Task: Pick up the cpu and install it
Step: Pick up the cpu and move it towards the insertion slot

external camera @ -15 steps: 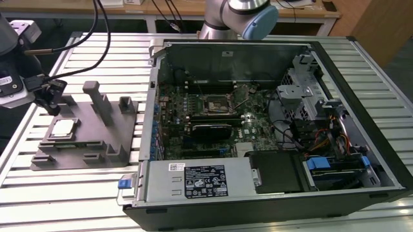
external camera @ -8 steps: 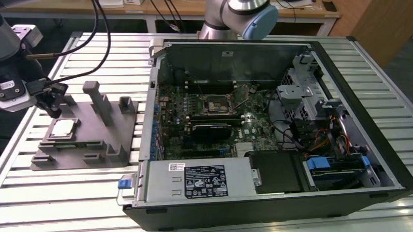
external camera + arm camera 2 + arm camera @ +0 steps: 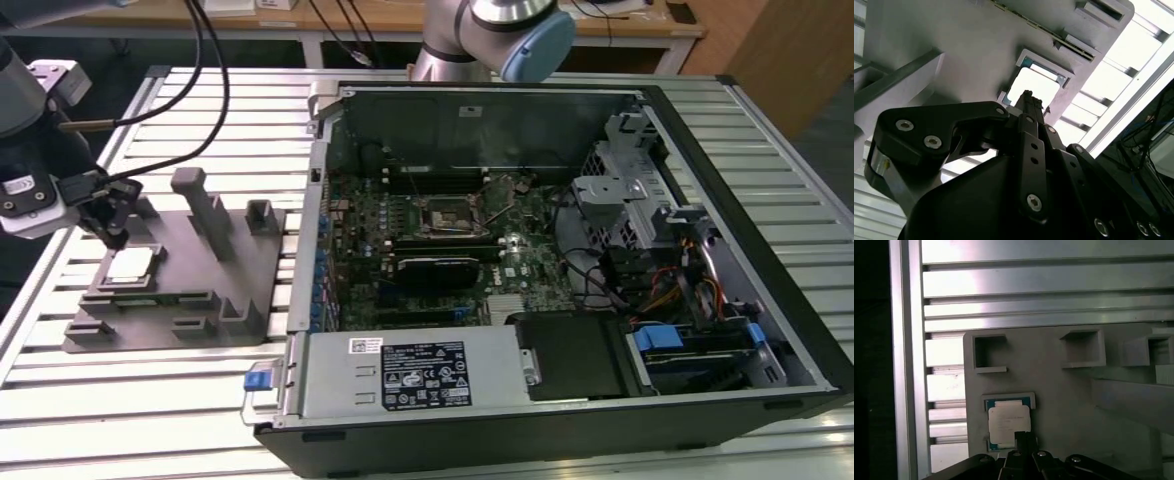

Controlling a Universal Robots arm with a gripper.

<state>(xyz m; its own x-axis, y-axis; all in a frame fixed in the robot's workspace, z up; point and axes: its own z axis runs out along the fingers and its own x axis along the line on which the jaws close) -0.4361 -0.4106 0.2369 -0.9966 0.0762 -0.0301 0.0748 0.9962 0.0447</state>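
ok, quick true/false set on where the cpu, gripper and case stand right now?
1. The computer case lies open, with its motherboard showing. True.
2. The cpu lies in the grey fixture, metal top up. True.
3. The gripper is inside the case. False: it is outside the case, over the fixture and close to the cpu.
4. The fixture is on the exterior view's right of the case. False: it is on the left.

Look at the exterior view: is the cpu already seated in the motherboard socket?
No, the cpu lies in a recess of the grey fixture, outside the computer case, at the exterior view's left.
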